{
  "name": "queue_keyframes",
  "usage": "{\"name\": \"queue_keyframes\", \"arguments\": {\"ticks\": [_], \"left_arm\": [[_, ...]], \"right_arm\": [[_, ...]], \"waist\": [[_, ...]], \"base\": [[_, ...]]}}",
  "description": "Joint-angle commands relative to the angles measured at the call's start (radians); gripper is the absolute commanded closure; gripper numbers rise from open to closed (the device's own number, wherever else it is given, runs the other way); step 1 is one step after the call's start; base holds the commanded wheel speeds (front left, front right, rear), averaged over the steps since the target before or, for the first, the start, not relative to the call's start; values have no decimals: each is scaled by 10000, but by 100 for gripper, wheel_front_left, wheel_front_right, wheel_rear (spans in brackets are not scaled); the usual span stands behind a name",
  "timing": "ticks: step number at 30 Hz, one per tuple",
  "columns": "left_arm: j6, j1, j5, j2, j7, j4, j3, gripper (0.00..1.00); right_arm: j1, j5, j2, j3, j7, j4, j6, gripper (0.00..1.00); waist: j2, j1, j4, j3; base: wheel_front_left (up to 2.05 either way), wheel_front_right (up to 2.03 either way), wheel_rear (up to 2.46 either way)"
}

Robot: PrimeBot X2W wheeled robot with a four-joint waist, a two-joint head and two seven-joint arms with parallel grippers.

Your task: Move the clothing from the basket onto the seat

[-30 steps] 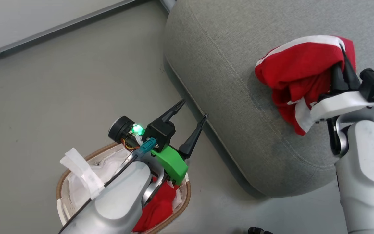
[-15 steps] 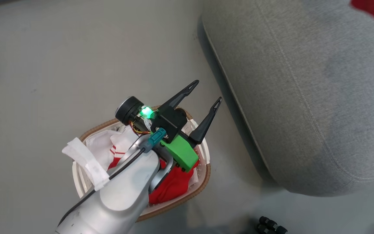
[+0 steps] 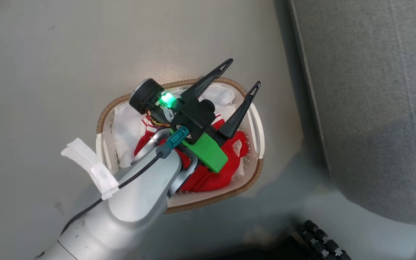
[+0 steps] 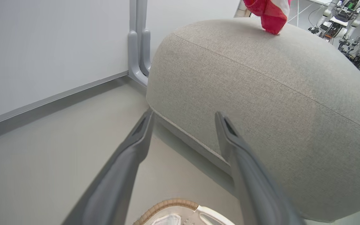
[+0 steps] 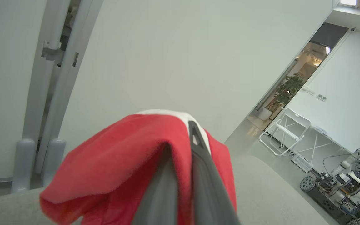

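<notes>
1. Hovering my left hand [image 3: 243, 72] above the basket [image 3: 101, 119], I am holding its two fingers spread wide, with nothing between them.
2. I am looking down on the loose jersey [image 3: 237, 146], which is lying crumpled inside the basket. It is filling the lower half in the head view, while white cloth [image 3: 128, 126] is showing at the left and along the far side.
3. What the coming move is hinging on: the loose jersey is lying beneath my left wrist and palm, not ahead of my fingertips. My fingers are pointing out across the far rim. In the left wrist view they are aiming at the seat's flank and the floor [image 4: 42, 172], with the basket's rim sitting at the very bottom edge.
4. I am judging that this calls for tipping the wrist downward and drawing back a little, not reaching forward.
5. The heap is bunching up with no clear long axis, so I am expecting almost any finger line to catch a fold.
6. My right hand [image 5: 183, 137] is pinching the held jersey [image 5: 120, 156], fingers pressed together on the cloth. That jersey is hanging over the seat's top, and its lowest fold seems to be touching the cushion. I am therefore counting the left arm as the nearer one for the basket.
</notes>
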Motion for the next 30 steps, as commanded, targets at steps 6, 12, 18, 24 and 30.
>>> {"name": "queue_keyframes", "arguments": {"ticks": [6, 12, 18, 24, 30], "left_arm": [[50, -55, -32, 114, -33, 60, -22, 0], [112, 57, -95, 229, -62, 134, 53, 0], [86, 147, -187, 193, -81, 245, 47, 0], [63, 328, -389, 139, -88, 438, 252, 0], [174, 804, -654, 150, -88, 355, 882, 0]], "right_arm": [[739, -830, 287, -640, -74, 1033, -14, 100], [1188, -1099, 552, -821, -92, 1750, -15, 65], [1751, -918, 982, -593, -88, 1841, -14, 0], [2634, -338, 1397, -87, -90, 1295, -14, 0], [3421, 150, 1479, 546, -91, 1009, -14, 0]], "waist": [[120, -2, 838, 925], [120, -2, 682, 775], [120, -2, 504, 402], [120, -2, 397, -499], [120, -2, 463, -1744]], "base": [[0, 0, 0], [0, 0, 0], [0, 0, 0], [0, 0, 0], [0, 0, 0]]}}
